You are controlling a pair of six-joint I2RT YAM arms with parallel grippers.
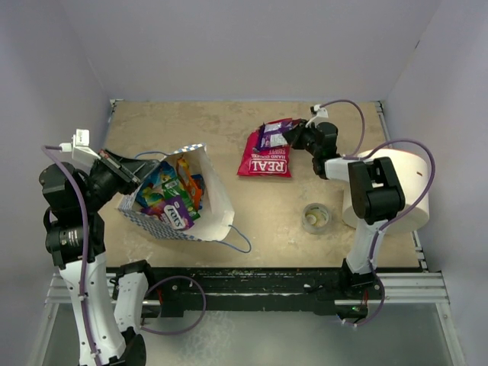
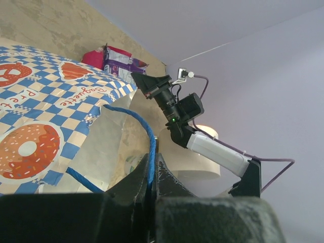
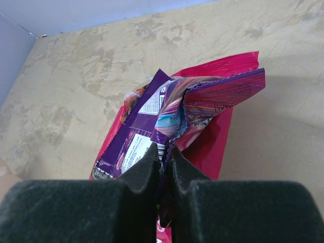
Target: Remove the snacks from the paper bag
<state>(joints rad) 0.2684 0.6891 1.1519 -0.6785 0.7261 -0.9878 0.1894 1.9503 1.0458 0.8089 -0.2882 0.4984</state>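
Observation:
The checkered paper bag (image 1: 217, 200) stands upright at the left, mouth up, with several snack packets (image 1: 174, 197) showing in it. My left gripper (image 1: 131, 174) is shut on its blue cord handle (image 2: 148, 137) at the bag's left rim; the bag's donut-printed outside (image 2: 35, 126) shows at the left of the left wrist view. The red-pink chip bag (image 1: 265, 161) lies flat at the back centre. My right gripper (image 1: 292, 137) is shut on the edge of a purple snack packet (image 3: 167, 114) and holds it over the chip bag (image 3: 215, 147).
A clear tape roll (image 1: 316, 217) lies right of centre. A big white cylinder roll (image 1: 400, 187) stands at the right edge behind my right arm. A second blue cord handle (image 1: 240, 240) trails from the bag toward the front.

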